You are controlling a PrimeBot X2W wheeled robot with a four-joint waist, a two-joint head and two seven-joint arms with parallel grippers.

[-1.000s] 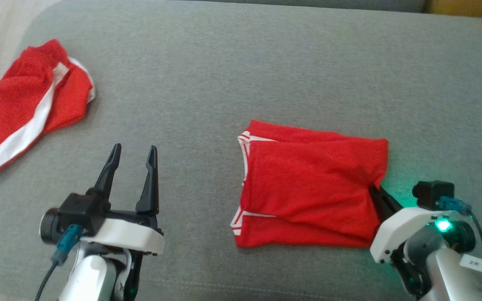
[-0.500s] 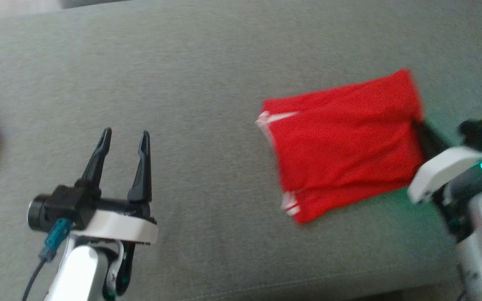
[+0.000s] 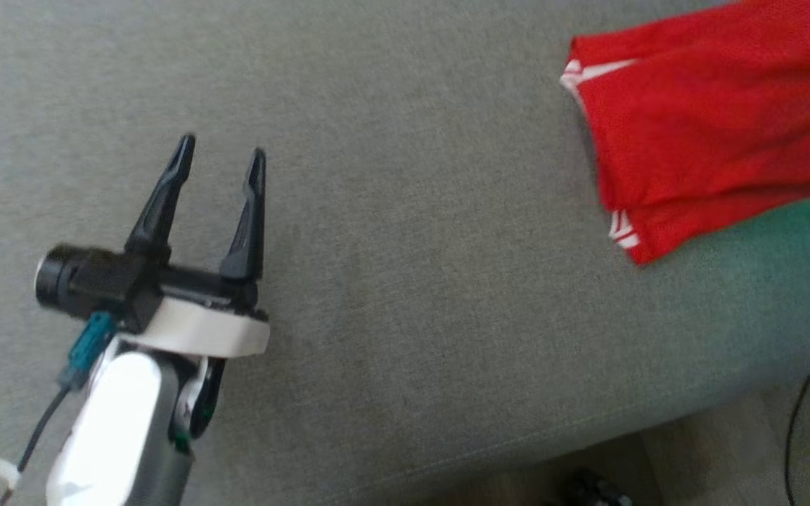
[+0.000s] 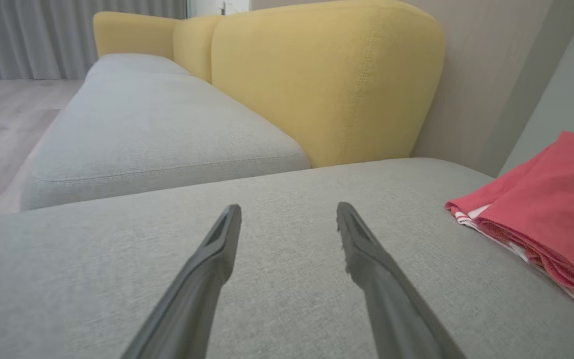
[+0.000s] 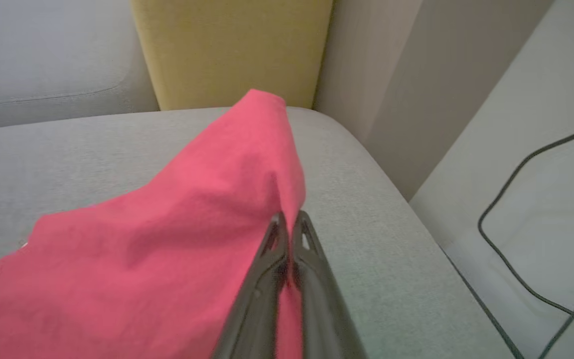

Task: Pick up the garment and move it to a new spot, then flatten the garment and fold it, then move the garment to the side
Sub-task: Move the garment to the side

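in the head view the left gripper sits at about 8 o'clock over the grey sofa cushion, its two dark fingers spread apart and holding nothing, tips pointing toward 12. the folded red garment lies well apart from it, off toward 2 o'clock, on the same cushion with its white-striped hems facing 9. in the left wrist view the yellow backrest stands at 12 beyond the parted fingers and the garment at 3. in the right wrist view the right gripper is clenched on a raised edge of the garment, which spreads from the fingertips toward 9; a dark cable hangs against the pale wall at 3.
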